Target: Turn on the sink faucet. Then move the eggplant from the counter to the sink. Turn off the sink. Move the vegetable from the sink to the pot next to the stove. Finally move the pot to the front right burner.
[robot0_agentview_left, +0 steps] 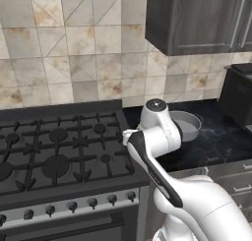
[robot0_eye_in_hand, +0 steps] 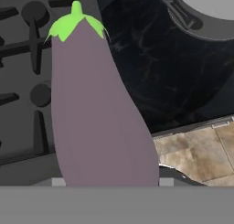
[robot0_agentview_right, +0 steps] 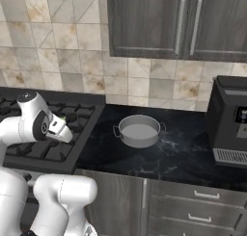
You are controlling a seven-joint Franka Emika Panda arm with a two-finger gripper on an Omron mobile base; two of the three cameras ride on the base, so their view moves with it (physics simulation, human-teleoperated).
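Purple eggplant (robot0_eye_in_hand: 98,109), pinched in the jaws above the stove (robot0_agentview_left: 54,146), needs centring over the pot (robot0_agentview_right: 139,131) before release.

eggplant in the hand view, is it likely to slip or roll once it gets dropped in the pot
The eggplant looks smooth, rounded and tapered, so it may slide in a grip. Its long oval body would probably roll sideways. The pot looks shallow with a raised rim, likely enough to stop it.

Eggplant (robot0_eye_in_hand: 98,113) sits between the tool's fingertips, its base cut off below; pot (robot0_eye_in_hand: 208,13) cropped, perhaps half
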